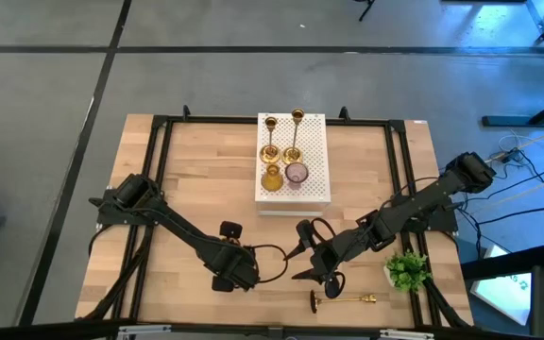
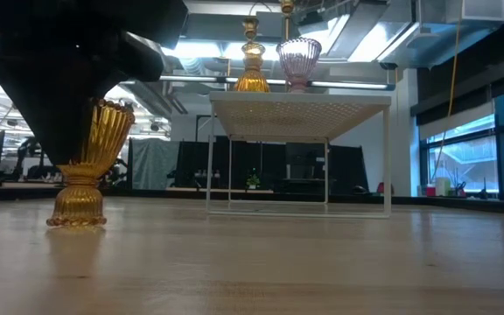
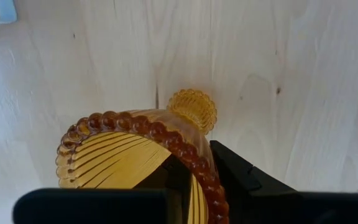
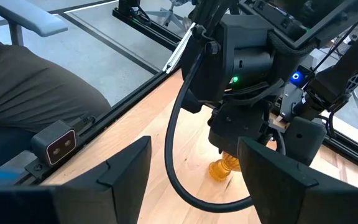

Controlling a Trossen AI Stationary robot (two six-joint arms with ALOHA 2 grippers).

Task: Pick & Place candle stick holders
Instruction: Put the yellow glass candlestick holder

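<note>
Near the desk's front edge, left of its middle, the left end effector [image 3: 197, 177] pinches the beaded rim of an amber glass holder [image 3: 135, 158], one finger inside the cup and one outside; the holder stands upright on the desk [image 1: 196, 170]. Just right of it, the right end effector [image 1: 300, 262] hovers with its fingers spread wide and nothing between them. A brass candlestick [image 1: 341, 300] lies on its side by the front edge. Two brass candlesticks [image 1: 294, 132], another amber holder [image 1: 270, 178] and a purple holder [image 1: 297, 173] stand on the white perforated box [image 1: 315, 179] at the back.
</note>
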